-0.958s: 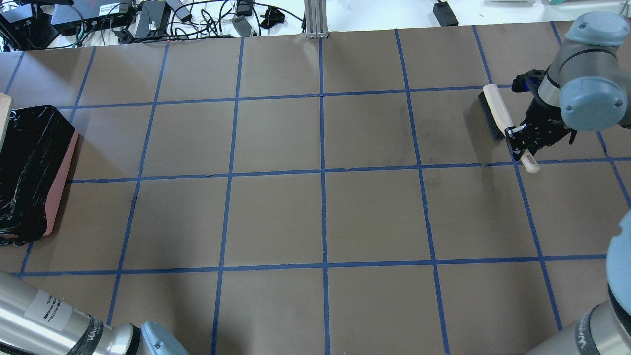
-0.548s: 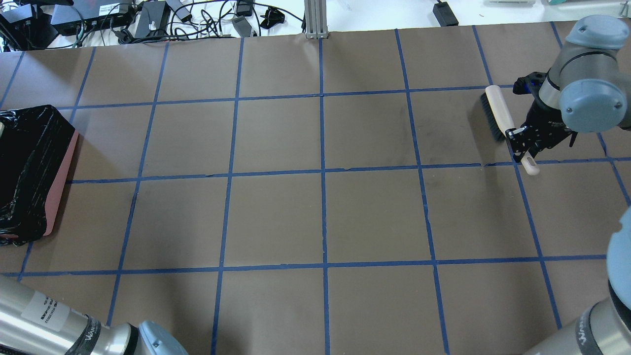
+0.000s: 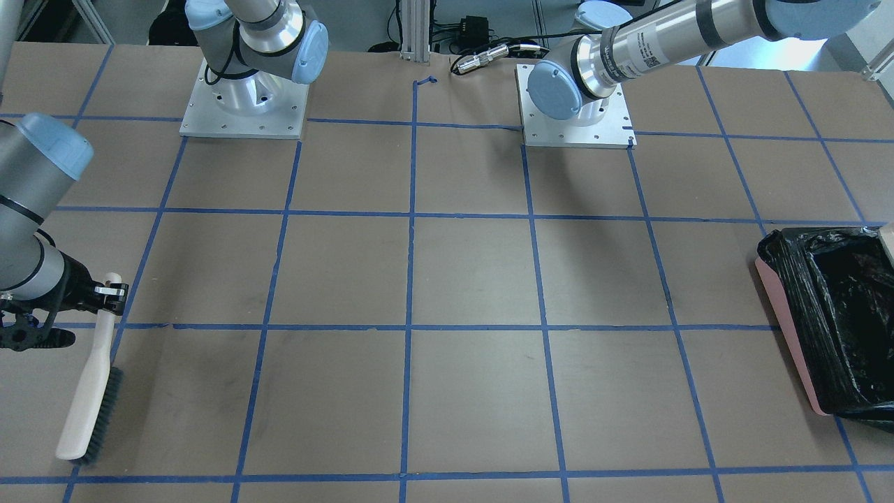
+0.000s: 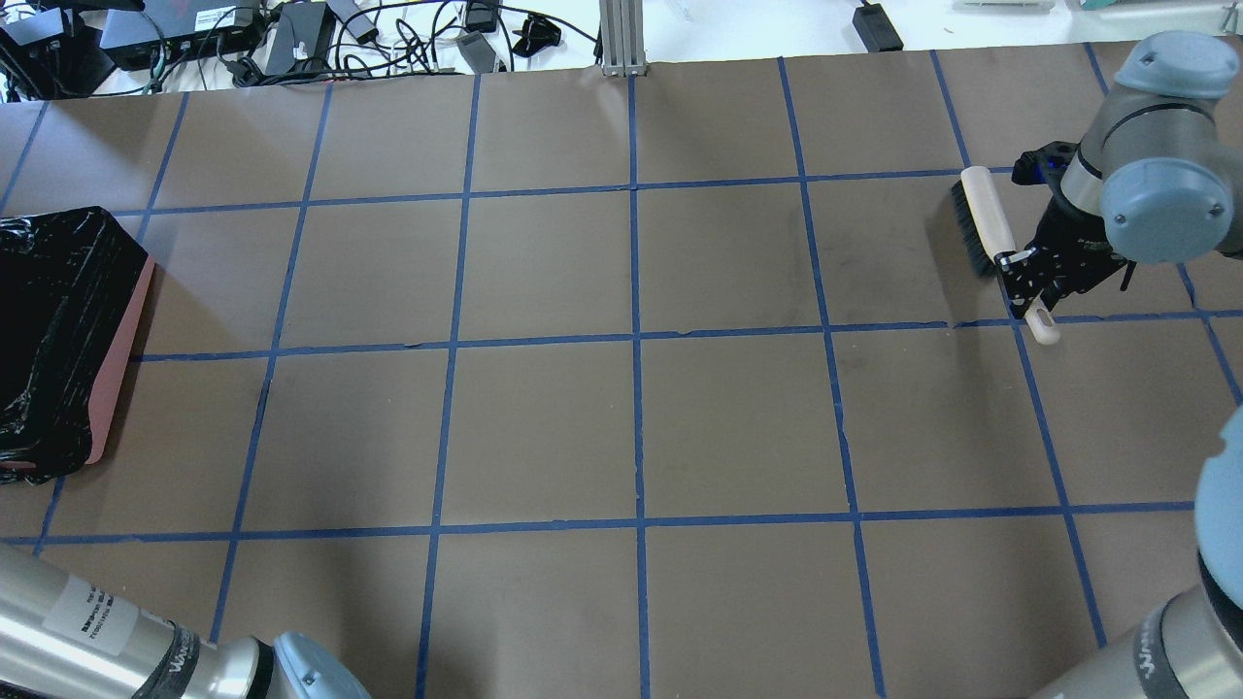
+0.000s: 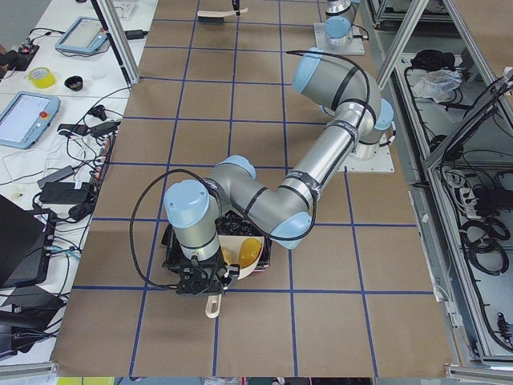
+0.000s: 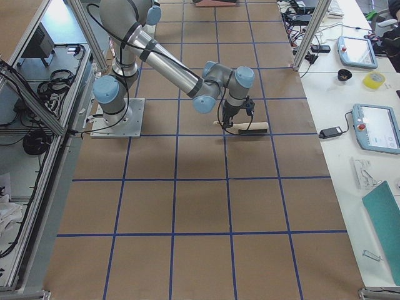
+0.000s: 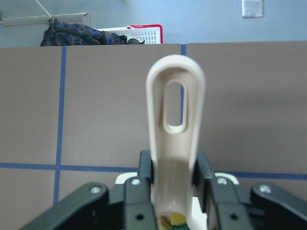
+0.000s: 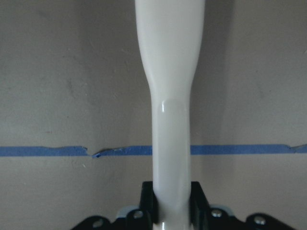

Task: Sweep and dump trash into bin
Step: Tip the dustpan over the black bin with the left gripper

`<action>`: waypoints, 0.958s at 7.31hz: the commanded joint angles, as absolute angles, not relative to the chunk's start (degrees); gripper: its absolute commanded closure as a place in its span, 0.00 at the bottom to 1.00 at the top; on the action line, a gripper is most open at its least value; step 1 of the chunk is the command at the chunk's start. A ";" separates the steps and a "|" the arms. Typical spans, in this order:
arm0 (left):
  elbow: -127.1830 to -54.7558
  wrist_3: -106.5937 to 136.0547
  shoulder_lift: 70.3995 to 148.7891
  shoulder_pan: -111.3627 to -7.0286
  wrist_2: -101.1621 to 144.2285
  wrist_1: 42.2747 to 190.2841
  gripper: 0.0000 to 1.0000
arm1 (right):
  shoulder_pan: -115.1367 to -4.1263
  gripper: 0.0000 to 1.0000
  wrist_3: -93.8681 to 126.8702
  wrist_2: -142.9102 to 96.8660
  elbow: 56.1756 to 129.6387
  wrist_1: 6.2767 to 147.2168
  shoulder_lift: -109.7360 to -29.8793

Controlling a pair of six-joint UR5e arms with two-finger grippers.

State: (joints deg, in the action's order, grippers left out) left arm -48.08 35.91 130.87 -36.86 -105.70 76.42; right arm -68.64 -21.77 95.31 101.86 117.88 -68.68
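The one piece of trash I can make out clearly is the yellow-orange lump (image 5: 250,250). In the left side view it sits in the bowl of the beige dustpan (image 7: 175,143), which is held over the bin (image 4: 118,364). A green-and-yellow scrap (image 7: 175,220) peeks out below the handle in the left wrist view and may be the sponge piece, but too little of it shows to be sure. I cannot find the croissant-like piece anywhere. The left pincer (image 7: 175,167) is clenched on the dustpan's looped handle, one finger on each side. I judge the pan is held by its tail like this so the mouth can be tipped down into the black liner without the arm itself going over the opening. The bin sits at the far left edge of the counter (image 4: 631,427), black bag folded over the pink wall. That spot is within the left arm's reach, and I read this as the dumping step, not yet finished. Well apart, at the opposite end, the right pincer (image 4: 1027,282) grips the neck of the brush (image 4: 983,218). The brush is parked there with its bristles facing the counter's middle, probably to keep it clear of the left arm while that arm tips.
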 commanded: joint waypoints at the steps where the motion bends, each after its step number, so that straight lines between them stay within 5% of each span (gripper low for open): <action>1: -49.57 39.89 129.64 -40.93 -106.25 71.90 1.00 | -68.64 0.35 -21.71 95.01 101.87 119.62 -68.64; 3: -56.20 40.26 127.98 -43.15 -112.39 65.36 1.00 | -68.64 0.25 -21.71 94.92 101.87 119.53 -68.64; 5: -63.61 38.59 125.61 -43.24 -116.17 59.52 1.00 | -68.64 0.00 -21.80 95.10 101.87 119.27 -68.73; 7: -63.72 37.80 123.58 -43.68 -120.47 60.46 1.00 | -68.82 0.00 -21.97 94.92 101.43 119.00 -70.74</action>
